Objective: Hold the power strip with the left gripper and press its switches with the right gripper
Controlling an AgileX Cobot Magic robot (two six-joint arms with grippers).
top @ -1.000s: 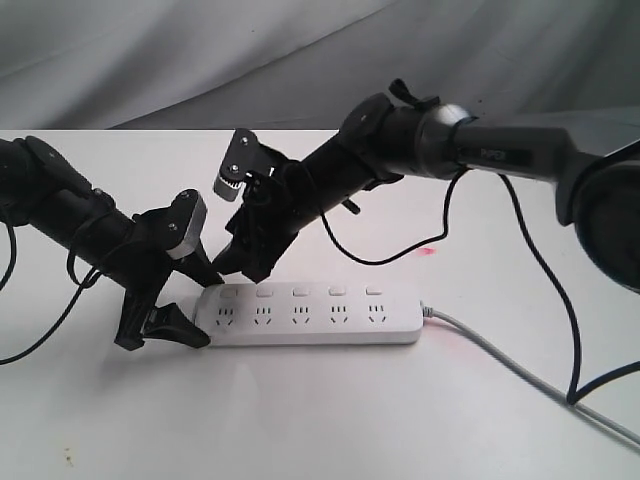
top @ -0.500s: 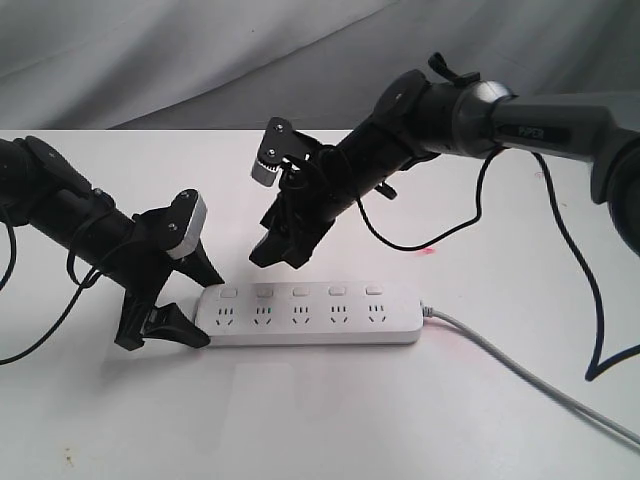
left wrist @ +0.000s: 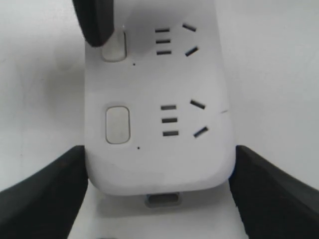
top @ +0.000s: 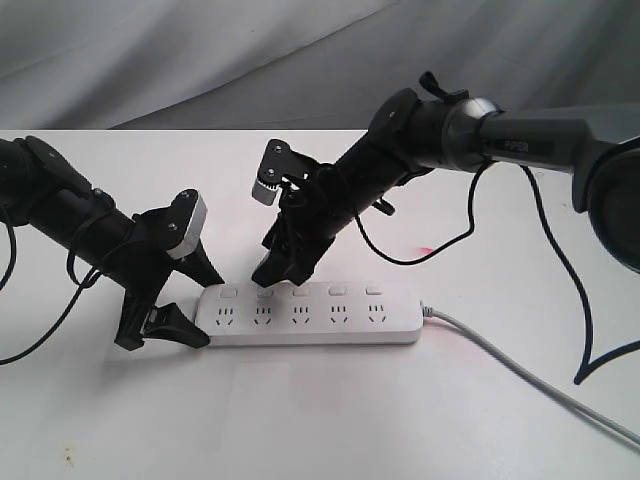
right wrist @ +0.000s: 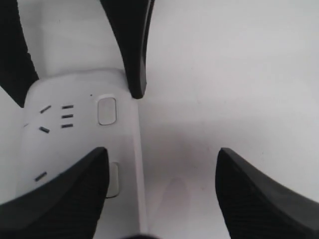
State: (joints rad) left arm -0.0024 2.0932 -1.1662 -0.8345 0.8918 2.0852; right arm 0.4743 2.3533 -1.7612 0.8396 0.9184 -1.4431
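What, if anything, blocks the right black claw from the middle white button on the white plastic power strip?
Probably nothing: the right gripper sits open over the second button; the neighbouring middle button lies bare.

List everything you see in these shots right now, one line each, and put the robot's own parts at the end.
power strip: one, white, flat on the table, mid-scene
switches: five, white, in a row along the strip's far edge
socket groups: five, dark holes, one below each switch
cord: one, grey, runs from the strip's right end off frame
table: one, white, under everything
cloth backdrop: one, grey, behind the table
pink spot: one, on the table behind the strip
cables: at least two, black, hanging off the arms
arms: two, black and dark grey, one from each side
left gripper: one, black, clasping the strip's cord-free end
right gripper: one, black, open, fingertip at the second switch
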